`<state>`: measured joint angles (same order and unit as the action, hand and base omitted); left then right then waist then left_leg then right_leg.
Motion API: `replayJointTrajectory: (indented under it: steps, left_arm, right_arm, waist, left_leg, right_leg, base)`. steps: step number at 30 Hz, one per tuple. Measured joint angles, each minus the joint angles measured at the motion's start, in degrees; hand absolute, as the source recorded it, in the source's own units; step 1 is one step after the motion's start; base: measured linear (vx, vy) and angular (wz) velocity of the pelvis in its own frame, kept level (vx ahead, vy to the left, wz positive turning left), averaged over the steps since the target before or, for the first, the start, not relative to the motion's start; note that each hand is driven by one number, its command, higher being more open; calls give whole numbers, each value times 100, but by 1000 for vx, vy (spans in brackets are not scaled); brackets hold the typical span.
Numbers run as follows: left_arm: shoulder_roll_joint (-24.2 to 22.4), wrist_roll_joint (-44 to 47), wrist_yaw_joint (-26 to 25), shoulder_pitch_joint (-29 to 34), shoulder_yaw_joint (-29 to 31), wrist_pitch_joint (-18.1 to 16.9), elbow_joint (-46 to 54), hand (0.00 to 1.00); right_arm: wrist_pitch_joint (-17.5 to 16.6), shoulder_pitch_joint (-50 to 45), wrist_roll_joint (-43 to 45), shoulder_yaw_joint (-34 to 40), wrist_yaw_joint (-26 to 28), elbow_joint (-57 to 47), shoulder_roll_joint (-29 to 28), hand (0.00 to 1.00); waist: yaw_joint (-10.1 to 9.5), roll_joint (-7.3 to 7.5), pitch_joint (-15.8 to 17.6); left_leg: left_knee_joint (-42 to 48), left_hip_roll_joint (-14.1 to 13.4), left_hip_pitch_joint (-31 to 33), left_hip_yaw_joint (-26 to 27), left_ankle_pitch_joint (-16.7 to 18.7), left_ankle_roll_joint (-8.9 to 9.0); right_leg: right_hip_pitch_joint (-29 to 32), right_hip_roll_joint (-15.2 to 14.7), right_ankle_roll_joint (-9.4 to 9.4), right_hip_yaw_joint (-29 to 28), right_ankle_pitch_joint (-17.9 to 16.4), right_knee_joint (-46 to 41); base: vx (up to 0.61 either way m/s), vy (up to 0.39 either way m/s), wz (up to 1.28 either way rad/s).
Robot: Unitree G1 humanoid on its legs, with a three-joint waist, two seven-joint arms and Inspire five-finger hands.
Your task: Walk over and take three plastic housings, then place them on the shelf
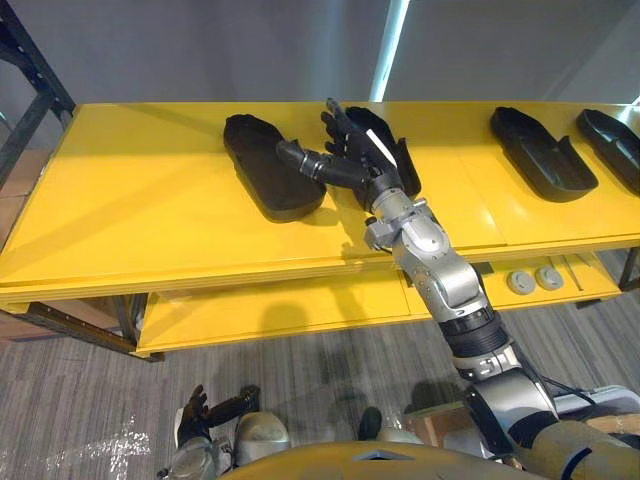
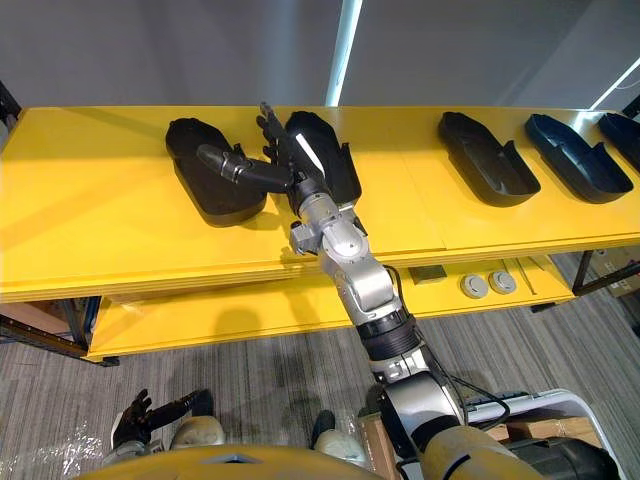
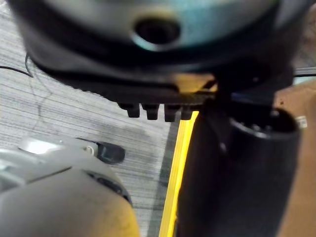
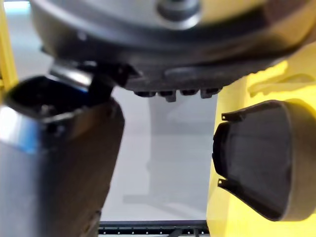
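Note:
Several black plastic housings lie on the yellow shelf top (image 1: pixel 130 210). My right hand (image 1: pixel 355 150) reaches over the shelf and is held open above the second housing from the left (image 2: pixel 338 168), fingers straight. Its thumb (image 1: pixel 300 158) sticks out towards the leftmost housing (image 1: pixel 262 165) and ends above that housing. In the right wrist view the thumb (image 4: pixel 59 163) stands apart from a housing (image 4: pixel 261 158) lying on the yellow surface. More housings (image 1: pixel 540 150) (image 1: pixel 612 145) sit at the right end. My left hand (image 1: pixel 195 415) hangs low by my side, open, holding nothing.
A lower yellow shelf (image 1: pixel 280 310) carries two round grey parts (image 1: pixel 520 282) (image 1: pixel 549 277). A dark metal rack frame (image 1: pixel 30 70) stands at the far left. Grey striped floor (image 1: pixel 320 380) lies in front of the shelf.

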<state>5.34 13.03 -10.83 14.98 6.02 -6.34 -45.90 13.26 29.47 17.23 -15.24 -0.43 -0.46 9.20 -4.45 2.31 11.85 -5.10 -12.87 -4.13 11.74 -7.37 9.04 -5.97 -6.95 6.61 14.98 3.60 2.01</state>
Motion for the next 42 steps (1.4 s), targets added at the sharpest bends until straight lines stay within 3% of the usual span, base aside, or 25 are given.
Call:
replayJointTrajectory:
  steps: [42]
  left_arm:
    - [-4, 54, -23, 111, -2, 12, 1, 100]
  right_arm:
    - [16, -1062, -13, -303, 554, -50, -58, 100]
  waist:
    - [88, -1, 5]
  left_leg:
    - [3, 12, 74, -72, 52, -36]
  right_leg:
    - [95, -16, 13, 17, -89, -105]
  base:
    - [-1, 0, 0]
